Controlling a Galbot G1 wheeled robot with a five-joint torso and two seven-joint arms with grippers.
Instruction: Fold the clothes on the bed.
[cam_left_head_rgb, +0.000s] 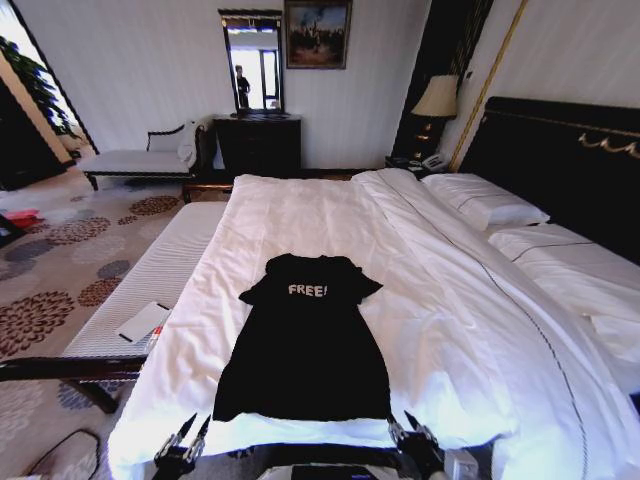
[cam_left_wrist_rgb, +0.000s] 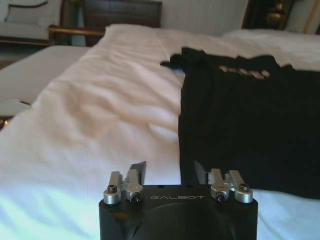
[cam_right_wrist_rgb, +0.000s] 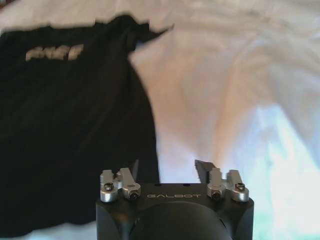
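One T-shirt (cam_left_head_rgb: 305, 345); two open grippers

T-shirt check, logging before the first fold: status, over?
Left gripper and right gripper open, empty, at the bed's near edge. T-shirt flat, unfolded. Nothing on it.

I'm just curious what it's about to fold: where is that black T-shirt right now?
In the head view the black T-shirt lies flat on the bed's white duvet, near the foot edge, its hem between the left claw and right claw.
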